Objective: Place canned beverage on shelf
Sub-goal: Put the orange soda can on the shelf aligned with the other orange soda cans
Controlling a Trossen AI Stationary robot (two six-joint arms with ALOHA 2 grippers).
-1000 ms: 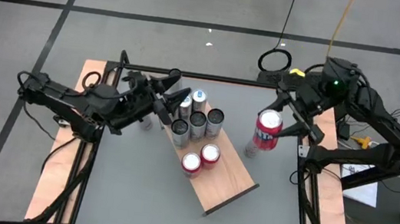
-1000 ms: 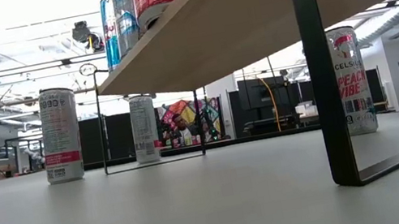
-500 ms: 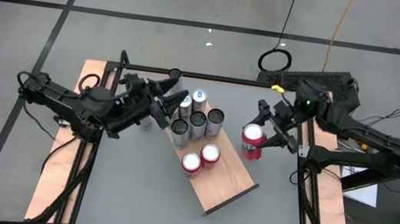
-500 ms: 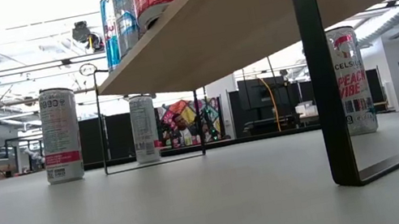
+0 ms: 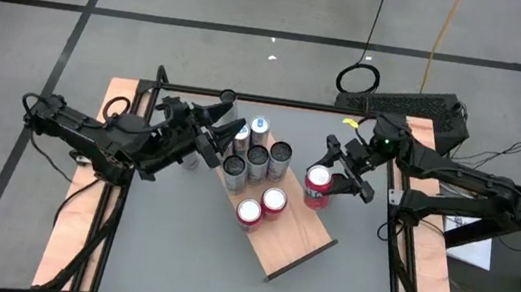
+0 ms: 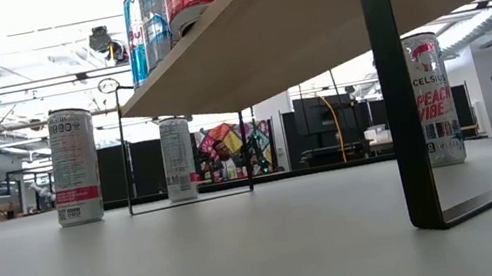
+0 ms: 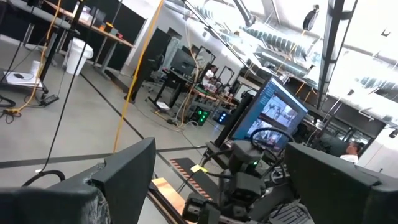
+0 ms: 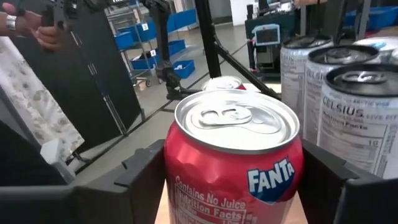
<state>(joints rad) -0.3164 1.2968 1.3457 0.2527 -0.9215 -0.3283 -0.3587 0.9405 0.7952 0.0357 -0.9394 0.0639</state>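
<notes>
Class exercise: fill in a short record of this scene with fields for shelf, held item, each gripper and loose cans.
shelf: wooden shelf, seven cans standing on it
held item: red Fanta can
right gripper: shut on the Fanta can, at the shelf's edge
left gripper: open, beside the can cluster
loose cans: three on the table, low view

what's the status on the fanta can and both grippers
Right gripper shut on Fanta can, at the shelf's edge. Left gripper open, waiting by the cans. Nothing blocking.
</notes>
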